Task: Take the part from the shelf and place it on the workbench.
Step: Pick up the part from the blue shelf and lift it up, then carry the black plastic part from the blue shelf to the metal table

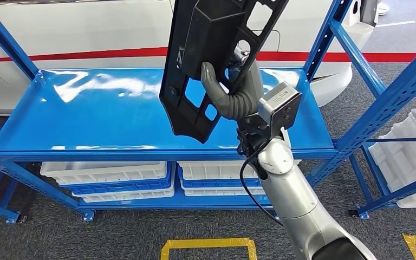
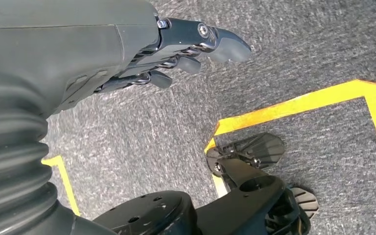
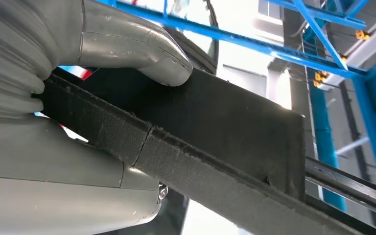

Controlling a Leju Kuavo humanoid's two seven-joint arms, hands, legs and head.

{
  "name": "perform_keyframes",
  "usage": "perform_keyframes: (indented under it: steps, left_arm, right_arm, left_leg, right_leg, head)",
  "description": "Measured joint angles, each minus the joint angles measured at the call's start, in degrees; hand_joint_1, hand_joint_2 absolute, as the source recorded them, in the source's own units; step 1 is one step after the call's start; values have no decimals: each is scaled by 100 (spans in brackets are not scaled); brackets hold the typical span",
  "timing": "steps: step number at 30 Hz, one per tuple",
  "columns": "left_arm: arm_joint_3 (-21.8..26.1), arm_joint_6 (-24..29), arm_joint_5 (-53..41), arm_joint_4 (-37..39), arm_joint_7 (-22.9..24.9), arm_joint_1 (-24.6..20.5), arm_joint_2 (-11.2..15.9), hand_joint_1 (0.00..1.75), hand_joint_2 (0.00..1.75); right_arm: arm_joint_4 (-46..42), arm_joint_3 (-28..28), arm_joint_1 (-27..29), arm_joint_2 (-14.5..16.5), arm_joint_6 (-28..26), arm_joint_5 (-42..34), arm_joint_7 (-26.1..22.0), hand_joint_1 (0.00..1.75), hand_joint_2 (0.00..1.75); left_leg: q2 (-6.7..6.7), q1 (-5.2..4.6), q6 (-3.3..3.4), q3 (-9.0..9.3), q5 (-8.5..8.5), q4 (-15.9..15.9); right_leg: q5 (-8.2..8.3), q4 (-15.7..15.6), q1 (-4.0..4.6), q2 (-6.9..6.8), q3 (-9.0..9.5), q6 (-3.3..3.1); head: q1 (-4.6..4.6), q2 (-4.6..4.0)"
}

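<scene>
The part (image 1: 206, 49) is a long black plastic panel with several cut-outs, tilted and lifted above the blue shelf (image 1: 86, 116). My right hand (image 1: 225, 89) grips it near its middle, thumb pressed on the front face. In the right wrist view the grey thumb (image 3: 142, 54) lies over the part's black edge (image 3: 200, 147), with the palm below. My left hand (image 2: 176, 49) hangs over grey carpet, fingers loosely extended and holding nothing.
Blue shelf uprights (image 1: 357, 65) stand to the right of the raised part. White bins (image 1: 108, 176) sit on the lower shelf, and more white bins (image 1: 411, 146) at the far right. Yellow floor tape (image 1: 208, 246) marks the carpet in front. A white vehicle with a red stripe lies behind.
</scene>
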Motion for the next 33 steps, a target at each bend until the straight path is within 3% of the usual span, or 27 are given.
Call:
perform_keyframes:
  steps: [17, 22, 24, 26, 28, 29, 31, 32, 33]
  left_arm:
    - [178, -69, 64, 1, -100, 89, 0, 0, 175]
    - [186, -68, 62, 1, -101, 94, 10, 0, 175]
    - [195, -68, 53, 1, -102, 91, -2, 0, 175]
    - [214, -68, 44, 1, -104, 91, -7, 0, 175]
    - [230, -68, 33, 2, -108, 95, -8, 0, 175]
    - [233, -68, 27, 3, -109, 96, -10, 0, 175]
    - [235, -72, 20, 3, -113, 95, -17, 0, 175]
    - [237, -73, 17, 2, -114, 91, -9, 0, 175]
    - [238, -75, 13, 2, -115, 88, 0, 0, 175]
  right_arm:
    - [64, 205, 217, -238, 17, -27, 57, 175, 175]
    - [57, 238, 222, -257, 18, -20, 53, 175, 175]
    - [51, 258, 225, -274, 17, -16, 49, 175, 175]
    - [54, 280, 250, -303, 17, -16, 48, 175, 175]
    - [63, 298, 301, -337, 17, -15, 48, 175, 175]
    - [70, 306, 317, -350, 17, -14, 48, 175, 175]
    - [80, 318, 324, -363, 17, -1, 47, 175, 175]
    - [83, 324, 320, -365, 19, 12, 47, 175, 175]
    - [86, 330, 317, -368, 20, 28, 44, 175, 175]
  left_leg:
    - [-1, -1, 1, -3, 0, 0]
    - [12, 8, 153, 62, 79, -90]
    - [33, 62, 185, 141, 180, -221]
    - [40, 88, 186, 128, 216, -247]
    - [37, 122, 155, 110, 223, -243]
    - [34, 150, 124, 104, 223, -234]
    - [27, 215, 21, 84, 198, -177]
    - [19, 231, -46, 53, 174, -127]
    - [10, 232, -104, 18, 158, -80]
  right_leg:
    - [0, 0, -2, -1, 0, 1]
    - [16, -22, -42, -3, -4, 99]
    - [-153, 280, -41, -6, -153, 105]
    - [-436, 980, -86, -8, -479, 116]
    - [-550, 1454, -154, -12, -707, 197]
    - [-485, 1380, -194, -18, -672, 275]
    - [-220, 675, -279, -46, -322, 466]
    - [-119, 342, -295, -36, -146, 520]
    - [-67, 141, -301, -19, -39, 516]
  head:
    - [0, 1]
    - [-3, -1]
    - [5, -1]
    - [9, -1]
    - [9, -1]
    - [9, 0]
    - [10, 0]
    - [17, 0]
    - [19, -1]
